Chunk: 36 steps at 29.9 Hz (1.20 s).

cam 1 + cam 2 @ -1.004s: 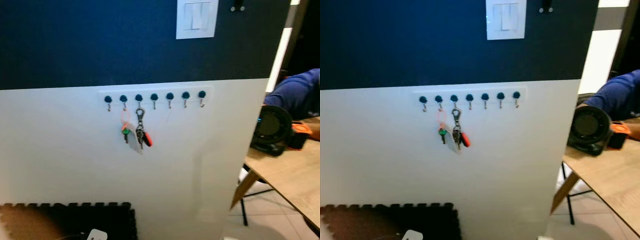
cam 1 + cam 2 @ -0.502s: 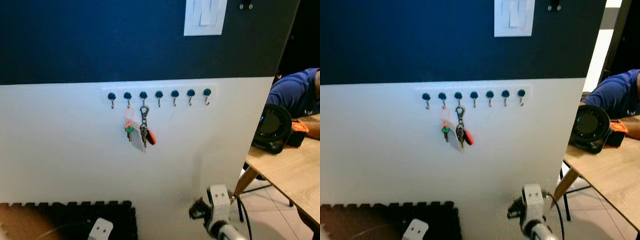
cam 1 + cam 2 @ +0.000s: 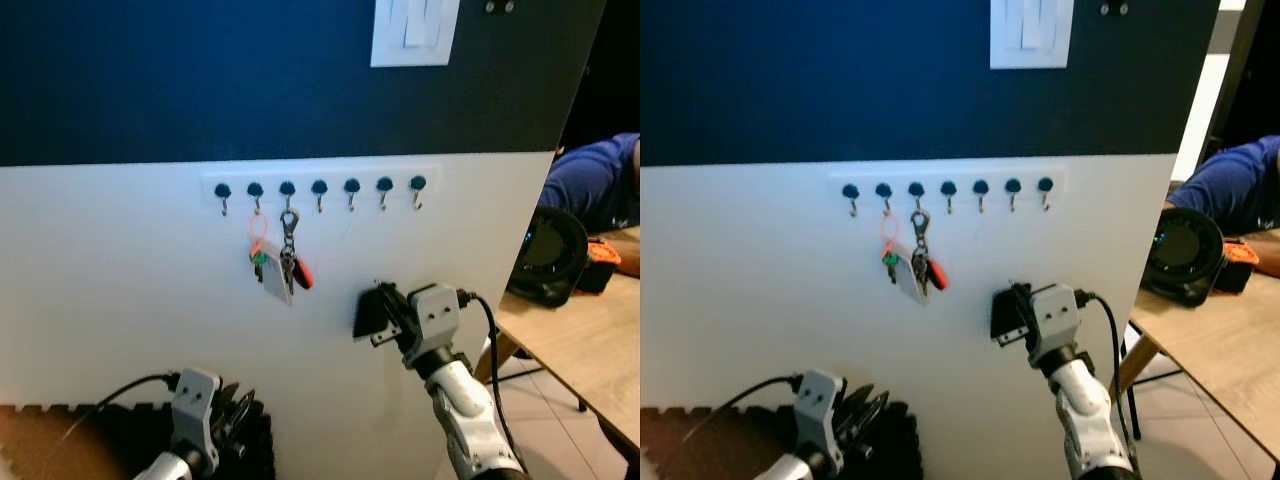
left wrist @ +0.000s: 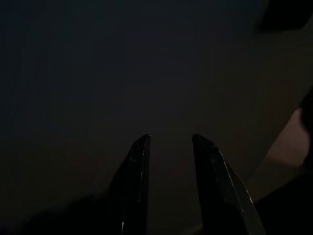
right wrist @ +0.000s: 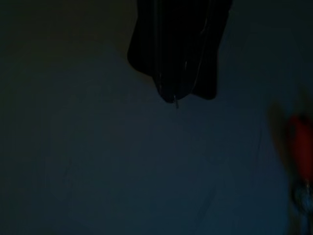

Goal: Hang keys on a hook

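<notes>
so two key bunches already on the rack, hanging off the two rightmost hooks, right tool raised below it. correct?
Not the rightmost hooks. In the left eye view the two key bunches hang from the second and third hooks from the left of the rack. The right tool is raised below it, as you say.

Matt painted wall (image 3: 120, 300); metal keys (image 3: 287, 268); wood-look table (image 3: 580, 345).

no readable text, labels or numbers anywhere.
</notes>
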Available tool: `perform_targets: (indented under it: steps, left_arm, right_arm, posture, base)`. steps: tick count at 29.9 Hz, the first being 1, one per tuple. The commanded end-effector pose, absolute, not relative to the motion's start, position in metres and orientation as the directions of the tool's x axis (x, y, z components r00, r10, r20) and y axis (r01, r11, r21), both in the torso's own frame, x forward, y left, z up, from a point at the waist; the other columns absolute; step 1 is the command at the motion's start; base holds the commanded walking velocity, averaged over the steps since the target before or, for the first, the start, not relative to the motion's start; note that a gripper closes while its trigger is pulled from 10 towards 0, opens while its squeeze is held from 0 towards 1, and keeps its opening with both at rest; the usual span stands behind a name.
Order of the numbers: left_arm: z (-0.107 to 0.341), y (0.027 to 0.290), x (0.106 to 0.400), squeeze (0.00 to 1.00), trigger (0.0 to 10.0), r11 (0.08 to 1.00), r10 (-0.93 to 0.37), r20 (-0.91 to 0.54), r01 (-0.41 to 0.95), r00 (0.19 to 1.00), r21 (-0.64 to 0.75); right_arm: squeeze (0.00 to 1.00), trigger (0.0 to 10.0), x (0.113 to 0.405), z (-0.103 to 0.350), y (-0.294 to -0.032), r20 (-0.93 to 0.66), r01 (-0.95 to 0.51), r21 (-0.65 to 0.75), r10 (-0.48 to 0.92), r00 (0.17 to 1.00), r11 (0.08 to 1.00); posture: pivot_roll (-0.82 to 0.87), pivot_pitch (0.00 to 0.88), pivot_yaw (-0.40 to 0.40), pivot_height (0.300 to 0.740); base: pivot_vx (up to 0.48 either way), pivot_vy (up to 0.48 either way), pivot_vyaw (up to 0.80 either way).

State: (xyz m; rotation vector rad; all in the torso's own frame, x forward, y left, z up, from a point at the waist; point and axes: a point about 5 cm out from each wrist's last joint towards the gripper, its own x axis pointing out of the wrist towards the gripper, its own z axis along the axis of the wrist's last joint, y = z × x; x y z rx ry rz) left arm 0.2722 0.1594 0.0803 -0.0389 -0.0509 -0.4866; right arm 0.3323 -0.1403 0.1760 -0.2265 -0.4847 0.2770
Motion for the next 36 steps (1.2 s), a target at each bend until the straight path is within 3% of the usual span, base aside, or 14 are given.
perform_targets:
  steps: [1,11,20,27,36]
  left_arm:
    - [0.088,0.153,0.270,0.00,10.0,0.860,-0.504,0.085,0.508,0.860,-0.041]
    - [0.155,0.126,0.279,0.00,10.0,0.768,-0.608,0.280,0.640,0.743,-0.030]
    - [0.167,0.117,0.278,0.00,10.0,0.736,-0.642,0.281,0.677,0.713,-0.035]
    - [0.178,0.102,0.270,0.00,10.0,0.659,-0.714,0.284,0.751,0.640,-0.037]
    - [0.183,0.097,0.271,0.00,10.0,0.645,-0.726,0.283,0.763,0.626,-0.032]
  right_arm:
    - [0.00,10.0,0.328,0.189,-0.138,0.493,-0.166,-0.310,0.308,0.813,0.936]
    - [0.00,10.0,0.326,0.228,-0.135,0.587,-0.094,-0.306,0.265,0.765,0.947]
    - [0.00,10.0,0.329,0.242,-0.139,0.600,-0.009,-0.315,0.206,0.773,0.949]
    - [0.00,10.0,0.331,0.254,-0.148,0.608,0.094,-0.361,0.158,0.778,0.928]
    - [0.00,10.0,0.333,0.262,-0.156,0.611,0.178,-0.368,0.093,0.786,0.912]
  posture:
    - [0.07,0.032,0.023,0.740]
    - [0.06,0.028,0.022,0.740]
    - [0.06,0.022,0.021,0.740]
    - [0.06,0.025,0.016,0.740]
    - [0.06,0.024,0.017,0.740]
  base:
    - [0.000,0.000,0.00]
    - [0.000,0.000,0.00]
    - [0.000,0.000,0.00]
    - [0.000,0.000,0.00]
    - [0.000,0.000,0.00]
